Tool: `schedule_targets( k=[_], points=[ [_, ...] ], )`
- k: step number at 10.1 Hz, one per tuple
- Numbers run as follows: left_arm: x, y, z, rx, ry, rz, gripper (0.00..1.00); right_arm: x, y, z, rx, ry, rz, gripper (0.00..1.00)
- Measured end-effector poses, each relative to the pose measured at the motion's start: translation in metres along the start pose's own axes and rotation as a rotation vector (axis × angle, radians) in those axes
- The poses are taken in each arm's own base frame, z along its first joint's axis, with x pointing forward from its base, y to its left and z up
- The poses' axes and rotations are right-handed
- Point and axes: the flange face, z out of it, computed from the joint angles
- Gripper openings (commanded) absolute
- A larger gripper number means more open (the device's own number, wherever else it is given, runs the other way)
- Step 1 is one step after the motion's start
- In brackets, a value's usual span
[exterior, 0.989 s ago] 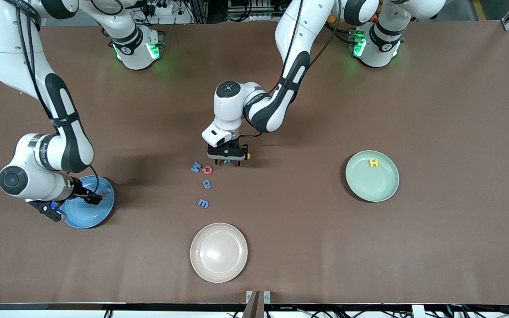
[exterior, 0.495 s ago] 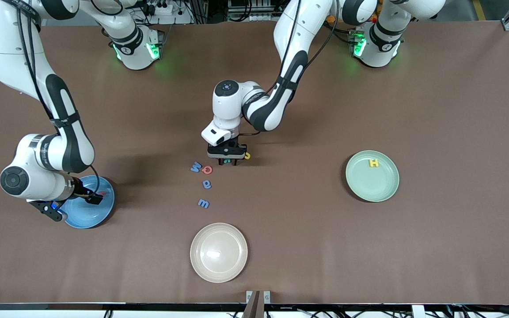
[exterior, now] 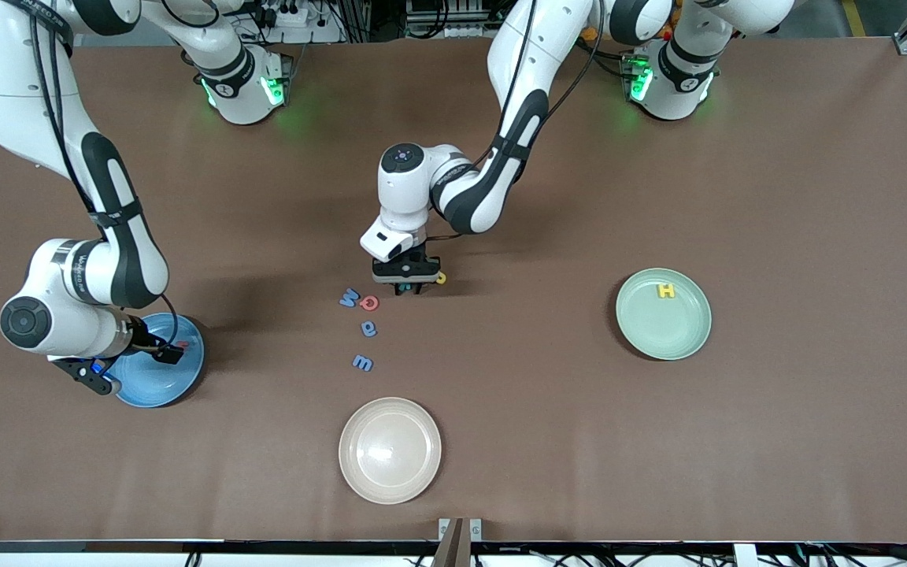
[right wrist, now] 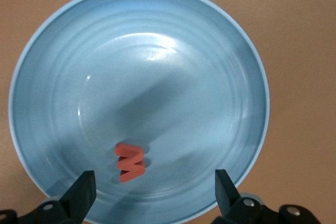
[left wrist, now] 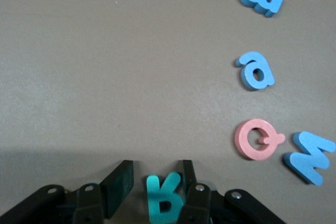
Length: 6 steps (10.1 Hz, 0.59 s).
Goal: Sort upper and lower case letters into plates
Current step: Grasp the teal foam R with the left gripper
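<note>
My left gripper (exterior: pixel 406 287) is down at the table in the middle, its fingers straddling a teal letter R (left wrist: pixel 164 198). One finger (left wrist: pixel 187 174) touches the letter, the other stands a small gap off, so it is open. A yellow letter (exterior: pixel 441 277) lies beside it. A blue W (exterior: pixel 349 297), red Q (exterior: pixel 370 302), blue a (exterior: pixel 368 328) and blue m (exterior: pixel 363 362) lie in a row toward the front camera. My right gripper (right wrist: pixel 152 192) hangs open over the blue plate (right wrist: pixel 157 66), which holds a red letter (right wrist: pixel 130 162). The mint green plate (exterior: pixel 662 335) holds a yellow H (exterior: pixel 665 290).
A cream-beige plate (exterior: pixel 390 472) with nothing in it sits near the table's front edge, nearer to the front camera than the row of letters. Brown table stretches between the letters and the green plate.
My left gripper's fingers have drawn in around the teal R. The right arm has stayed still over the blue plate.
</note>
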Motion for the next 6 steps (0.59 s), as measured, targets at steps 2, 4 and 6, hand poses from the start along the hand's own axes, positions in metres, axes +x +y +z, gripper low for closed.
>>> schedule_targets(
  k=[2, 4, 6],
  points=[
    [-0.011, 0.006, -0.003, 0.000, -0.003, 0.018, 0.47, 0.000, 0.000, 0.000, 0.000, 0.000, 0.000, 1.00],
    [-0.016, 0.010, -0.004, 0.000, -0.001, 0.031, 0.47, 0.000, 0.000, 0.000, 0.000, 0.000, -0.001, 1.00],
    [-0.018, 0.010, -0.004, 0.006, 0.009, 0.055, 0.47, 0.000, 0.000, 0.000, 0.000, 0.000, -0.001, 1.00]
  ],
)
